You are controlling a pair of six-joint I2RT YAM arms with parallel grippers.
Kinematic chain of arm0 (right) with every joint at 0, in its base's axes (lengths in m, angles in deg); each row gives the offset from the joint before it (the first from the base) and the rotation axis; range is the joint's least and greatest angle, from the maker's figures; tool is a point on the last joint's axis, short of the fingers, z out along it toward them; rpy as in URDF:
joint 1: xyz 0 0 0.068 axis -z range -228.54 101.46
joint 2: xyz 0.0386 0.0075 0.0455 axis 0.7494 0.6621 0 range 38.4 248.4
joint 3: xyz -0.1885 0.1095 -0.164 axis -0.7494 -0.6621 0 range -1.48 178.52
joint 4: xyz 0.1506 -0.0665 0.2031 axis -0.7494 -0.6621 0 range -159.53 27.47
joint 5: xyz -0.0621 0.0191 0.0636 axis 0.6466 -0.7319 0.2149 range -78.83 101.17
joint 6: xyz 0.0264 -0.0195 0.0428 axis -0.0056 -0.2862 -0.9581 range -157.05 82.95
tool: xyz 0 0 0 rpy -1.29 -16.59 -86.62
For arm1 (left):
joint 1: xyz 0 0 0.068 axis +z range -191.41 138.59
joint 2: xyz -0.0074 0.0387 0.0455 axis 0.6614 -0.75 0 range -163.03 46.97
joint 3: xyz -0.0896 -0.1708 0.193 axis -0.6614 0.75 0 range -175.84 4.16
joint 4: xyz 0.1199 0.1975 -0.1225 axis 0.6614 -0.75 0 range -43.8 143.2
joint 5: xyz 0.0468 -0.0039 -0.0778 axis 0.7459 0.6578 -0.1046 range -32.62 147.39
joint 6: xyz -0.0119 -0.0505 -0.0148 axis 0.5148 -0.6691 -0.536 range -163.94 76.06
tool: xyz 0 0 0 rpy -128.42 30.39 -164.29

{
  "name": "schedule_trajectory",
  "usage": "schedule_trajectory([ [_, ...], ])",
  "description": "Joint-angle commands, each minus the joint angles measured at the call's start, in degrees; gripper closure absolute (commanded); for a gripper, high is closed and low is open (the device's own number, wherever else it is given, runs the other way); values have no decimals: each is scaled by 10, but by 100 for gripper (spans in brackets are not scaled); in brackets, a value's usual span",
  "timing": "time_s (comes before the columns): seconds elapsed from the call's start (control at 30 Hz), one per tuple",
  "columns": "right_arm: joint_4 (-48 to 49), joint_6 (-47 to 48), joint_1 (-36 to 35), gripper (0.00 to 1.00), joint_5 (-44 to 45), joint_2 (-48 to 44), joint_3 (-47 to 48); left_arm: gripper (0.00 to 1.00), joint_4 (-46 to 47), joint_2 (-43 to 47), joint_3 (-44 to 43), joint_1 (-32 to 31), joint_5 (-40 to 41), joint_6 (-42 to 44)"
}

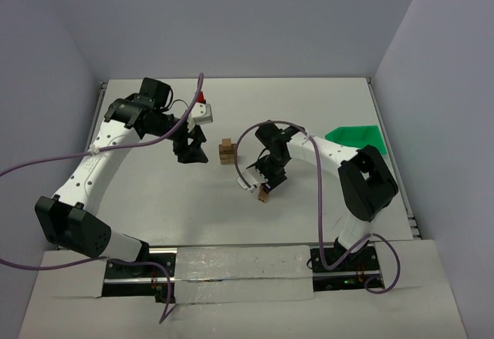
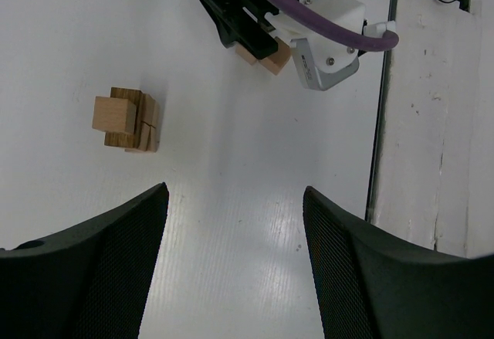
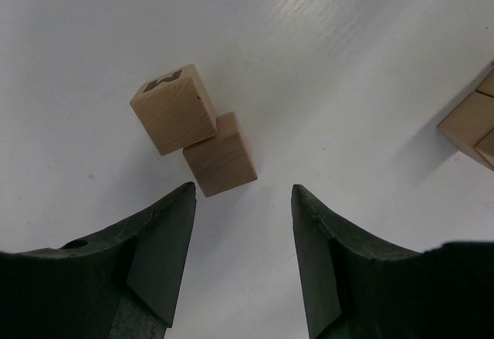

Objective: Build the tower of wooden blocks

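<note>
A small stack of light-brown wooden cubes (image 1: 226, 151) stands mid-table; it also shows in the left wrist view (image 2: 127, 119) and at the right edge of the right wrist view (image 3: 472, 127). Two loose cubes lie touching each other on the table (image 1: 263, 194): one with a dark mark on one side and a plain one (image 3: 221, 156). My right gripper (image 3: 243, 188) is open and empty, just above and beside the plain cube. My left gripper (image 2: 235, 192) is open and empty, hovering left of the stack (image 1: 191, 152).
A bright green bin (image 1: 355, 134) lies at the right side of the table. A small red object (image 1: 200, 96) sits behind the left wrist. The right arm's wrist (image 2: 320, 34) shows in the left wrist view. Purple cables hang from both arms.
</note>
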Motion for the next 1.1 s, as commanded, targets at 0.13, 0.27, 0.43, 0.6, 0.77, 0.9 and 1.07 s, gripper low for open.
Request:
schedule_trajectory([
  [0.13, -12, 37, -22, 41, 24, 13, 6, 23, 18, 3, -15, 1, -9, -2],
  [0.27, -3, 45, -24, 42, 33, 15, -8, 23, 23, 0, -13, 1, -7, -3],
  [0.43, 0, 48, -25, 46, 38, 20, -14, 23, 25, 0, -12, 1, -5, -3],
  [0.6, 8, 48, -25, 50, 37, 25, -17, 23, 26, -1, -10, 1, -1, -5],
  [0.77, 12, 47, -26, 52, 34, 24, -21, 23, 31, 0, -4, 1, 0, -6],
  [0.9, 11, 42, -28, 56, 32, 20, -22, 23, 33, 1, 1, 2, 1, -6],
  [1.07, 9, 15, -31, 65, 21, 15, -15, 23, 35, 6, 2, 1, 5, -7],
])
